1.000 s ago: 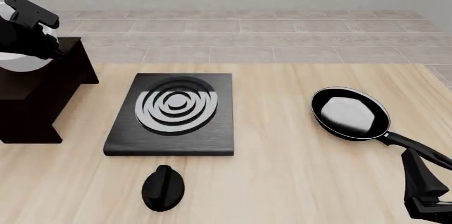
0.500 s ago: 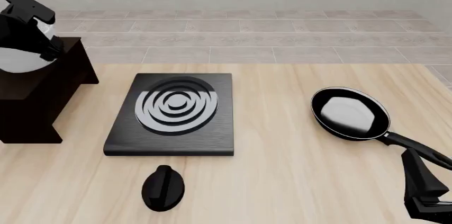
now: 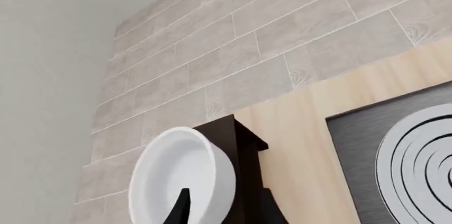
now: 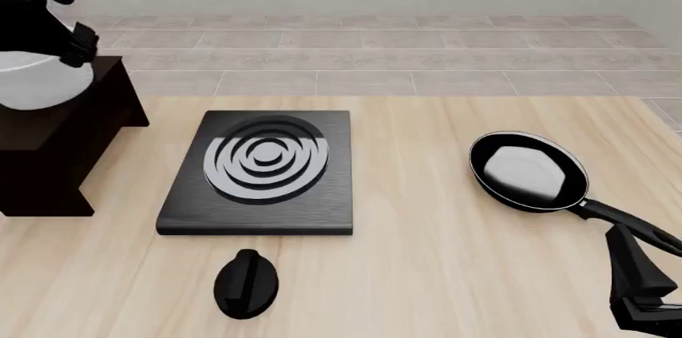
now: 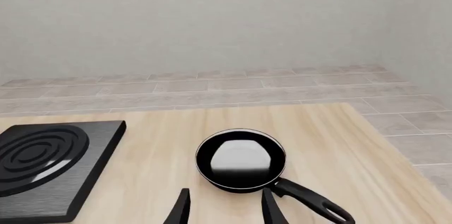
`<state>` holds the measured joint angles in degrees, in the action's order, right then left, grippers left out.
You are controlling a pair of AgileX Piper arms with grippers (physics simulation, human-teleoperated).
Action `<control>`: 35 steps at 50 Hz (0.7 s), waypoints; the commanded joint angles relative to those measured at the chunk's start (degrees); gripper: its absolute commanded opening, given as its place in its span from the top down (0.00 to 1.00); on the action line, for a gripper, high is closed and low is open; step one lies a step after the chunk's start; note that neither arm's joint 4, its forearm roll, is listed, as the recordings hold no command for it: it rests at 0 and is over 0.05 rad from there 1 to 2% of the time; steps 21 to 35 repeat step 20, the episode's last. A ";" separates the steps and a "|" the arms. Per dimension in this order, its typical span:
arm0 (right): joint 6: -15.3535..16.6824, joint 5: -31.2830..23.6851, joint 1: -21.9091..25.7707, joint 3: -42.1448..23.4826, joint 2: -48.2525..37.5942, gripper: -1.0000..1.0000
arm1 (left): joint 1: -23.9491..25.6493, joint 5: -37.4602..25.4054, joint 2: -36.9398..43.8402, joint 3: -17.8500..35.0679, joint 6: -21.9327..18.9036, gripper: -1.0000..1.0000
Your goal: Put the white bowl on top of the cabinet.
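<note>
The white bowl (image 4: pixel 37 82) rests on the flat top of the dark cabinet (image 4: pixel 53 146) at the table's far left. My left gripper (image 4: pixel 70 41) is open just above and beside the bowl, not holding it. In the left wrist view the bowl (image 3: pixel 177 176) sits on the cabinet (image 3: pixel 244 144), and the tips of the left gripper (image 3: pixel 227 211) stand apart, one over the bowl, one over the cabinet. My right gripper (image 4: pixel 640 294) is open and empty at the front right; its fingers (image 5: pixel 182 208) show spread.
A black stove plate (image 4: pixel 261 166) with silver rings lies mid-table, and a black knob (image 4: pixel 246 282) lies in front of it. A black frying pan (image 4: pixel 529 170) with a pale patch lies at the right, its handle pointing toward my right gripper.
My left gripper has risen off the bowl. The bowl has settled a little lower on the cabinet top. The right arm has not moved.
</note>
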<state>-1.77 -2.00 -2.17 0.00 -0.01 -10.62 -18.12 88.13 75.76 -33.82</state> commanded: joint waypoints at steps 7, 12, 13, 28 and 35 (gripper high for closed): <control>0.05 0.14 -0.09 0.00 -0.01 0.00 | 2.73 7.69 -12.58 -10.83 9.73 0.00; -0.01 0.90 -0.04 0.00 -0.85 0.00 | 2.27 10.12 -15.57 -14.67 12.74 0.00; 0.01 0.67 -0.04 0.00 -0.61 0.00 | 2.49 10.23 -16.32 -15.20 13.26 0.00; -0.03 7.92 -0.08 0.00 -7.85 0.00 | 4.10 9.55 -23.08 -17.71 17.38 0.00; -0.03 7.92 -0.08 0.00 -7.85 0.00 | 4.10 9.55 -23.08 -17.71 17.38 0.00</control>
